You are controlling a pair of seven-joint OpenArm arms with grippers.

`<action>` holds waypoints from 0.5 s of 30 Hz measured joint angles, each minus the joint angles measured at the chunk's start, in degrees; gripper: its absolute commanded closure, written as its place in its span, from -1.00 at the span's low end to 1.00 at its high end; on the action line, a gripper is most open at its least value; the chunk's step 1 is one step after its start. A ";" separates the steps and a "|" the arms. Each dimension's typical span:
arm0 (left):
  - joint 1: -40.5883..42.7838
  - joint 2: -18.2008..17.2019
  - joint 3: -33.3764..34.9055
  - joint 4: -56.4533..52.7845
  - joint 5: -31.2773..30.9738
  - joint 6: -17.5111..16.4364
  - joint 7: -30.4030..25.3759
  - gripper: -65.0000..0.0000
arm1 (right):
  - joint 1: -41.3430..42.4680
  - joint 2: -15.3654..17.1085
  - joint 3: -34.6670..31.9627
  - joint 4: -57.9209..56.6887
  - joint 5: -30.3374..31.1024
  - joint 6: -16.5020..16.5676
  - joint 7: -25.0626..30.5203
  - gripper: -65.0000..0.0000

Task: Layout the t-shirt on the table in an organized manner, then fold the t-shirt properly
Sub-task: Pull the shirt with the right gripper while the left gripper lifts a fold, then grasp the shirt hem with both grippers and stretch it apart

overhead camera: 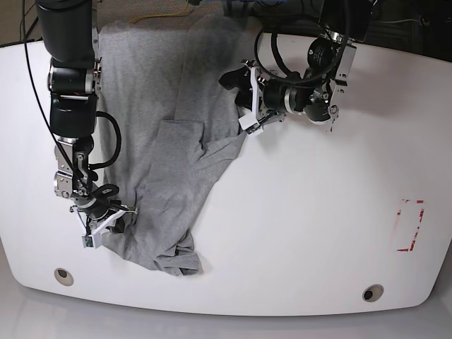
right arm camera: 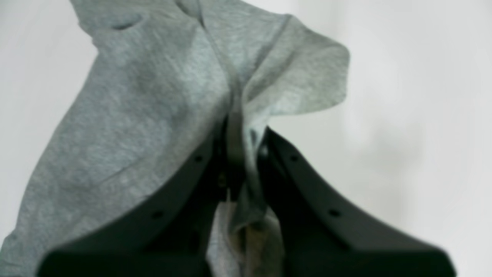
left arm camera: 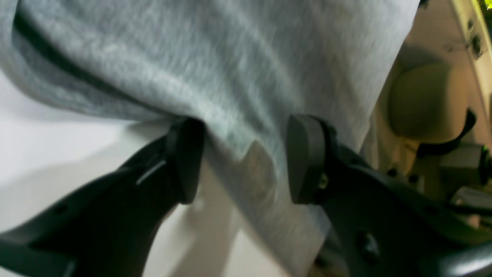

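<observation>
Your right claw [right arm camera: 242, 154] is clamping a bunched fold of the grey t-shirt [overhead camera: 162, 141]. Your left claw [left arm camera: 242, 161] is standing apart, straddling the shirt's edge above the white surface [overhead camera: 311, 212].

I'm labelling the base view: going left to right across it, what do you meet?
Right gripper pinching the t-shirt → left gripper, open at the shirt's edge → bare table → red tape mark.

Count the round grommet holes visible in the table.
2: one grommet hole near the front left corner, another grommet hole near the front right; the t-shirt may hide more.
</observation>
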 measured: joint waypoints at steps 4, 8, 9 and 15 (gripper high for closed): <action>-0.07 0.61 0.20 -1.40 -0.04 0.09 -0.90 0.40 | -0.02 -0.46 0.00 0.00 0.02 0.00 0.00 0.99; -0.68 0.59 0.07 -3.85 -0.85 0.87 -1.27 0.88 | -0.02 -0.39 0.00 0.00 0.00 -0.07 0.00 0.99; -0.98 0.55 0.04 -4.46 -1.22 1.75 -1.22 1.00 | -0.02 -0.35 0.00 0.00 0.00 -0.04 0.00 0.99; -2.21 0.46 0.28 -7.26 -2.51 6.73 -4.13 0.97 | 0.00 -0.44 0.00 0.00 0.02 0.00 0.00 0.99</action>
